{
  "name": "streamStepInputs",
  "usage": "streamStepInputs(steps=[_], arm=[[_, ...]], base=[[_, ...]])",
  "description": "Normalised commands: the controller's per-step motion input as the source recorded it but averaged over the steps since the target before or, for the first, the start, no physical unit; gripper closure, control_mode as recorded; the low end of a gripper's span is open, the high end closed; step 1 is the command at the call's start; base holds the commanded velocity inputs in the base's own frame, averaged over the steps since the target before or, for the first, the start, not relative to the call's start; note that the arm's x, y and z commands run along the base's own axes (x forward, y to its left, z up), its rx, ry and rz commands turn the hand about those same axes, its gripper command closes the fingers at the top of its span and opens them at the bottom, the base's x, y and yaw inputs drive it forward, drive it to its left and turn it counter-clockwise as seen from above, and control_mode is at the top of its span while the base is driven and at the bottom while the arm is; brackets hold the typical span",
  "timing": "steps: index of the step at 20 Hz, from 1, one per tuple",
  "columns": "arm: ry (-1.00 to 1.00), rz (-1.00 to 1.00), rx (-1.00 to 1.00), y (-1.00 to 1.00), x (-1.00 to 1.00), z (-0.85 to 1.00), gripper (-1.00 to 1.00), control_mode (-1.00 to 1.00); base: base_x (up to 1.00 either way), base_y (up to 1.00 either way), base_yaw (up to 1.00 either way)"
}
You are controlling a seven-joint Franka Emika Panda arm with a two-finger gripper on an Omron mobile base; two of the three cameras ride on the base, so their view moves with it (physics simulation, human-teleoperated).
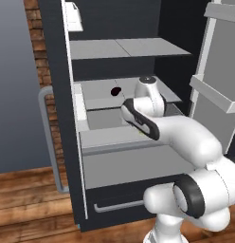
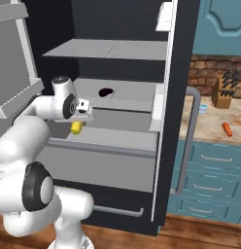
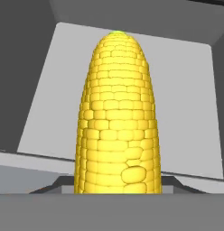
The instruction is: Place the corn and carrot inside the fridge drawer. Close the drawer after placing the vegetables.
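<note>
My gripper (image 2: 77, 122) is shut on the corn (image 2: 76, 128), a yellow cob that points down over the open fridge drawer (image 2: 100, 165). In the hand view the corn (image 3: 116, 117) stands right in front of the camera, with the drawer's light-grey floor (image 3: 186, 113) behind it. The drawer (image 1: 133, 166) is pulled out, its plain grey front panel facing me. The carrot (image 2: 227, 129) lies on the counter to the right of the fridge, far from the gripper.
Flat grey shelves (image 2: 108, 48) sit above the drawer, one bearing a small dark object (image 2: 105, 91). Below is a dark drawer with a bar handle (image 2: 117, 211). The open fridge door (image 2: 15, 63) stands at left. A knife block (image 2: 225, 90) is on the counter.
</note>
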Motion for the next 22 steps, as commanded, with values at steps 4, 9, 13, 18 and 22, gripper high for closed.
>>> streamStepInputs(steps=[4, 9, 13, 18, 22], arm=[[0.08, 0.13, 0.0, 0.0, 0.92, -0.44, 1.0, -1.0], [0.02, 0.11, 0.0, 0.0, 0.37, -0.57, 1.0, -1.0], [0.11, 0.08, 0.0, 0.02, 0.3, -0.6, 1.0, -1.0], [0.12, 0.09, 0.0, 0.04, 0.3, -0.55, 1.0, -1.0], [0.09, 0.11, 0.0, 0.0, 0.01, -0.36, 1.0, -1.0]], base=[[0.0, 0.0, 0.0], [0.0, 0.0, 0.0], [0.0, 0.0, 0.0], [0.0, 0.0, 0.0], [0.0, 0.0, 0.0]])
